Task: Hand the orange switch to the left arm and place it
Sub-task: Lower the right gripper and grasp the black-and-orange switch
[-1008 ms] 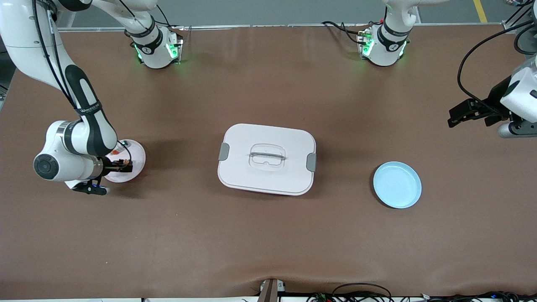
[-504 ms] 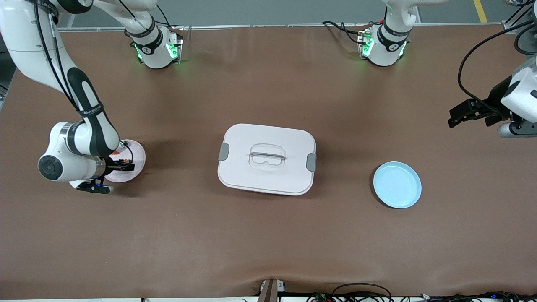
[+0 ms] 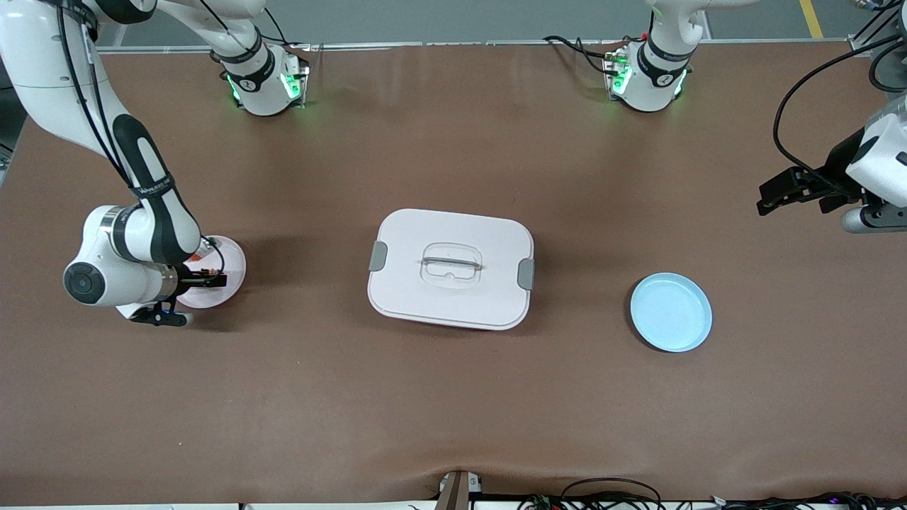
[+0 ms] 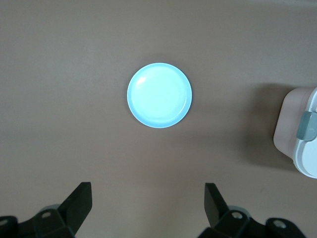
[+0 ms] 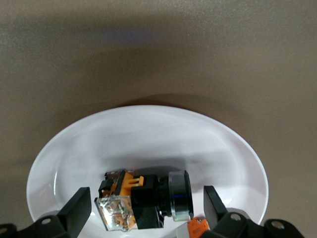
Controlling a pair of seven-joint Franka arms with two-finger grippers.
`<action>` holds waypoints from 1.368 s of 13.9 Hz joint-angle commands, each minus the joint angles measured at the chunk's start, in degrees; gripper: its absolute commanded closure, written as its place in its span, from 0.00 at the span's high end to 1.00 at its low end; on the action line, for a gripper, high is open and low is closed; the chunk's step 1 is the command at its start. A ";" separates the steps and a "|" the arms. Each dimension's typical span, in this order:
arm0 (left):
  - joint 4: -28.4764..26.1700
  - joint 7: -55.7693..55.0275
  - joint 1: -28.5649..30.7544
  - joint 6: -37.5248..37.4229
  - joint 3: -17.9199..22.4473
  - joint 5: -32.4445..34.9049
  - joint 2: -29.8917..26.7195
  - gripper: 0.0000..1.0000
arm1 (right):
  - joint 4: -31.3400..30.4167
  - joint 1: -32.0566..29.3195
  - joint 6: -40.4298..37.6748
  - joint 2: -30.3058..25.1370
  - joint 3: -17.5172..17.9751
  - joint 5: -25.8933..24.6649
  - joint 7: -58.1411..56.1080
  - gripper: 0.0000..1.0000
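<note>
Your switch (image 5: 146, 200) lies on its side in the white plate (image 5: 148, 129), toward the right arm's end of the worktop from the box (image 3: 451, 268). The right gripper (image 5: 143, 218) hovers just over it, jaws apart, straddling it. It looks light, rigid and small; grip the black body, not the rounded metal end. The left gripper (image 4: 148, 208) waits over bare worktop near the blue plate (image 4: 159, 95), jaws apart.

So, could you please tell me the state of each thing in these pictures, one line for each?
orange switch: lying on its side in the white plate, not gripped.
white plate: on the table, holding the switch.
box: lid on, mid-table.
blue plate: empty.
right gripper: open, fingers either side of the switch.
left gripper: open, waiting above the table.
</note>
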 commanded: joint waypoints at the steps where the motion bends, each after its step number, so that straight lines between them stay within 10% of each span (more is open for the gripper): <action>1: 0.94 0.56 -0.17 -1.17 -0.08 0.73 0.29 1.00 | -0.08 -1.40 0.49 0.26 1.03 -0.65 -0.76 1.00; 5: 0.94 0.56 -0.17 -1.17 -0.08 0.64 0.20 1.00 | 0.10 -1.40 0.05 0.17 1.03 -0.65 -0.58 0.87; 7: 0.94 0.56 -0.17 -1.17 -0.08 0.64 0.20 1.00 | 0.27 -1.05 -0.30 0.09 1.03 -0.39 0.29 0.13; 8: 0.94 0.56 -0.17 -1.17 -0.08 0.64 0.28 1.00 | 0.36 -1.05 -0.30 0.09 1.03 -0.30 0.38 0.00; 19: 1.03 0.56 -0.34 -1.17 -0.08 0.65 0.29 1.00 | 11.25 0.96 -17.86 -0.26 1.47 1.62 6.79 0.00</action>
